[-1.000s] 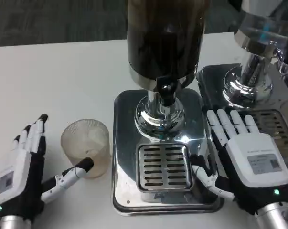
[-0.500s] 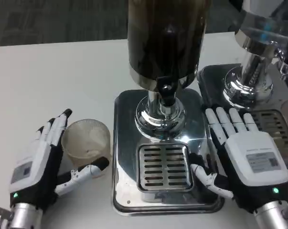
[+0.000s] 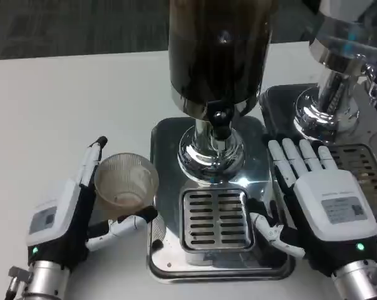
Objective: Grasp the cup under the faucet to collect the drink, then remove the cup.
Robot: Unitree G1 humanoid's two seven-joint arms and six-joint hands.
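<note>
1. Left hand now has the cup between its fingers and thumb. A second ago it sat apart from the cup with only the thumb near it. Its fingers are to the left of the cup and its thumb is in front.
2. I cannot tell for sure if the hold is tight yet, but it looks like a grip.
3. That cup has slid toward the shiny tray. It now touches the tray's left edge. It is not yet on the grate, and it is not under the faucet.
4. No drink shows in the cup.
5. Right hand has stayed flat and wide on the tray's right side, holding nothing.
6. Behind it all stands the dark drink tank.
7. So I think the next job is to bring the cup over the grate, right below the faucet.
</note>
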